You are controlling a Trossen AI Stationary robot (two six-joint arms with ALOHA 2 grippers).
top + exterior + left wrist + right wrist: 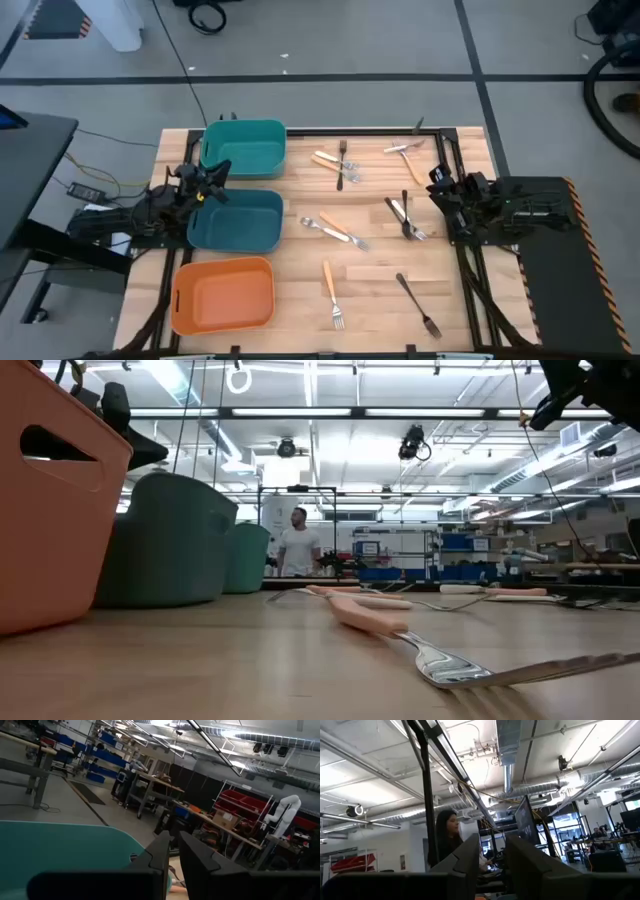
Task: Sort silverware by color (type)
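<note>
The silverware lies loose on the wooden table (380,270). There are black forks (341,163) (405,215) (418,305), a wood-handled fork (332,293) and cream-handled pieces (335,230) (405,148). One peach-handled fork (400,630) lies close in the low view. My left gripper (215,183) (174,855) hovers at the table's left side over the bins, its fingers a narrow gap apart with nothing between them. My right gripper (437,180) (492,865) stays at the table's right side, raised and open, holding nothing.
Three bins stand in a column on the left: a teal one (243,148) at the far end, a darker teal one (236,220) in the middle and an orange one (224,293) nearest. A person (298,545) stands in the room beyond the table.
</note>
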